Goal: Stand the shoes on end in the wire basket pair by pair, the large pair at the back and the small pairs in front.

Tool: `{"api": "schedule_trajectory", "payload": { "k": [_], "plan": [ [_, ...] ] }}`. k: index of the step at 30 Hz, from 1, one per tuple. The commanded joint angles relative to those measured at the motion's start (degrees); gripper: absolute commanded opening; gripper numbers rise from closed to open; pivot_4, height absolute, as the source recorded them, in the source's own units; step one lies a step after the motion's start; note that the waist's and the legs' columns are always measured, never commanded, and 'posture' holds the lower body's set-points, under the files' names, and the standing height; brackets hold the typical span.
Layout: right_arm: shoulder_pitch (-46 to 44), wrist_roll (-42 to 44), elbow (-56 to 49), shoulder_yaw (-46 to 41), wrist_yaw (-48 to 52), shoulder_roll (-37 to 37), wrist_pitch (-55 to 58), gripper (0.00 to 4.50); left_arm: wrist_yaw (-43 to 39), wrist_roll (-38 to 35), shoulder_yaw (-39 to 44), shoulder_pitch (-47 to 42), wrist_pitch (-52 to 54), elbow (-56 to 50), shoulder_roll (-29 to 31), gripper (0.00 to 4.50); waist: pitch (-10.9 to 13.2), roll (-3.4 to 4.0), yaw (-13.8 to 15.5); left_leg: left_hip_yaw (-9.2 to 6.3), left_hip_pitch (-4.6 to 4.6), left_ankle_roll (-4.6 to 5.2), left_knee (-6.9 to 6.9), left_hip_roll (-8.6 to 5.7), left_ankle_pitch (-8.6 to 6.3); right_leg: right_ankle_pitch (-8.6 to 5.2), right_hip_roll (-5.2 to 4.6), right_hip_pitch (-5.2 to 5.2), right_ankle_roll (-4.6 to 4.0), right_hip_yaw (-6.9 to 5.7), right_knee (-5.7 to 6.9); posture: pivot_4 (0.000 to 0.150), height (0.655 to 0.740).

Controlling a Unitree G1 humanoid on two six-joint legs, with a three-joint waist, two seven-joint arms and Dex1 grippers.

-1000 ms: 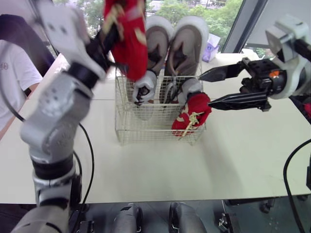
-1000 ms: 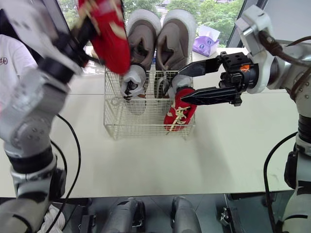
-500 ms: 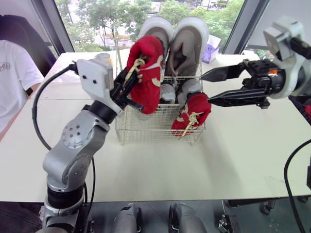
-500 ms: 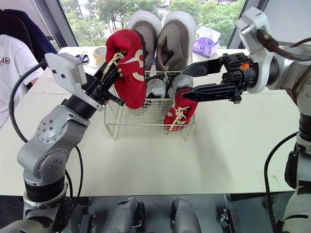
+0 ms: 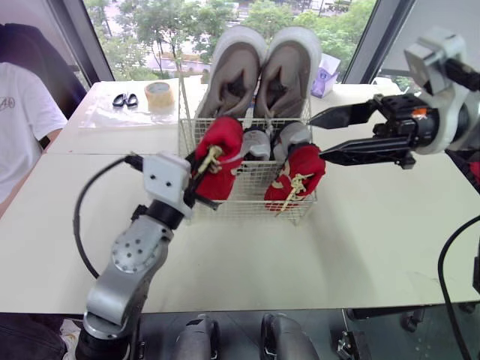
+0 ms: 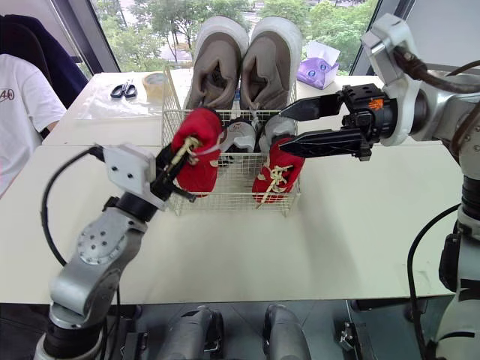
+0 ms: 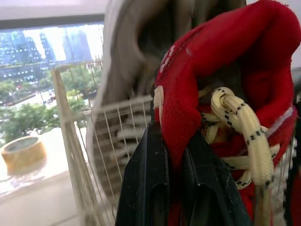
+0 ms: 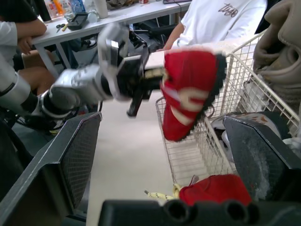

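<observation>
A small red shoe (image 5: pixel 219 156) hangs at the front left corner of the wire basket (image 5: pixel 247 201), pinched at its fabric edge beside the laces by the left claw (image 5: pixel 198 172). A second ago this shoe was held high above the basket; half a second ago it was level with the tall shoes; now it has come down to rim height. Whether its lower end is already inside the wire cannot be made out.

Its partner, the other red shoe (image 5: pixel 298 174), stands on end in the front right corner. Behind the two, a small grey pair (image 5: pixel 274 141) sits in the middle, and the large grey pair (image 5: pixel 262 71) stands upright at the back.

The right claw (image 5: pixel 316 140) hovers just beside the basket's right side, fingers apart and holding nothing, about where it was before.

The descent suggests the last shoe is being seated, which would complete the front pair. It likely still needs settling upright and releasing.

The basket rests on a pale worktop (image 5: pixel 337 232).
</observation>
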Motion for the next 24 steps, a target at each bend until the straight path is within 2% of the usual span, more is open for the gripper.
{"api": "schedule_trajectory", "payload": {
  "k": [1,6,10,11,12,15,17,20,22,24],
  "plan": [
    [2.7,7.5,-6.0,-5.8,-2.7,-2.3,6.6,4.5,-1.1,2.5,0.8,2.3,-4.0,1.2,-0.4,0.06,0.0,0.01,-0.1,0.0,-0.01,0.0,0.0,0.0,0.0,0.0,-0.01,0.0,0.0,0.0,-0.01,0.15,0.74],
    [8.0,14.0,-12.0,-9.4,-8.7,-2.1,10.7,4.5,-2.2,-2.8,4.1,1.6,0.8,0.1,-2.8,0.06,0.0,0.07,-0.1,0.01,0.01,0.03,0.0,0.0,-0.02,0.0,-0.05,0.0,0.0,0.0,-0.01,0.15,0.74],
    [9.4,16.0,-12.5,-10.7,-12.6,-1.1,10.2,4.5,-3.9,-15.3,9.8,0.8,9.7,-2.3,-4.4,0.06,-0.1,0.08,-0.1,0.0,0.02,0.03,0.01,0.0,-0.02,0.0,-0.03,0.02,0.0,0.0,0.0,0.15,0.74],
    [9.8,16.4,-12.6,-10.8,-13.2,-1.1,10.1,4.5,-3.1,-19.2,12.4,0.9,11.7,-2.9,-5.2,0.83,-0.1,0.08,-0.1,0.0,0.03,0.03,0.02,0.0,-0.02,0.0,-0.01,0.02,0.0,0.0,0.0,0.15,0.74],
    [10.1,16.6,-12.6,-10.8,-13.8,-0.9,9.8,4.5,-3.2,-22.1,14.6,0.9,14.3,-3.4,-4.4,1.16,-0.1,0.08,-0.2,0.0,0.04,0.03,0.02,0.0,-0.02,0.0,-0.01,0.04,0.01,0.01,0.0,0.15,0.74],
    [11.6,17.2,-12.8,-11.2,-14.9,-0.8,9.0,4.5,-4.9,-28.5,18.9,1.9,19.7,-6.1,-0.1,2.68,-0.1,0.08,-0.2,-0.03,0.04,0.03,0.02,0.01,-0.01,0.0,0.02,0.04,0.01,0.0,0.02,0.15,0.74],
    [13.1,17.7,-13.1,-11.4,-15.2,-0.8,8.4,4.5,-4.2,-37.3,22.9,3.0,24.6,-8.2,3.1,3.61,-0.1,0.07,-0.2,-0.04,0.05,0.03,0.02,0.01,-0.01,0.0,0.05,0.05,0.02,0.0,0.03,0.15,0.74],
    [14.5,18.4,-13.3,-11.7,-15.8,-0.9,7.7,4.5,-2.9,-53.6,29.3,4.7,28.0,-9.3,8.3,3.61,-0.1,0.07,-0.1,-0.06,0.03,0.02,0.04,0.0,-0.01,0.0,0.03,0.07,0.02,0.01,0.02,0.15,0.74],
    [15.6,19.4,-14.0,-12.0,-16.7,-0.9,7.7,4.5,-5.2,-68.4,35.8,9.3,28.9,-7.9,15.1,3.61,0.0,0.04,-0.2,-0.08,0.04,0.02,0.05,-0.02,-0.01,-0.01,0.01,0.1,0.02,0.01,0.0,0.15,0.74],
    [16.1,20.7,-14.7,-12.1,-18.1,-1.0,8.1,4.5,-8.4,-76.3,41.1,13.7,31.0,-5.3,22.1,3.61,-0.1,0.13,-0.4,-0.13,0.05,0.0,0.05,0.05,-0.02,-0.03,0.04,0.09,0.0,0.0,0.02,0.15,0.74]
  ]
}}
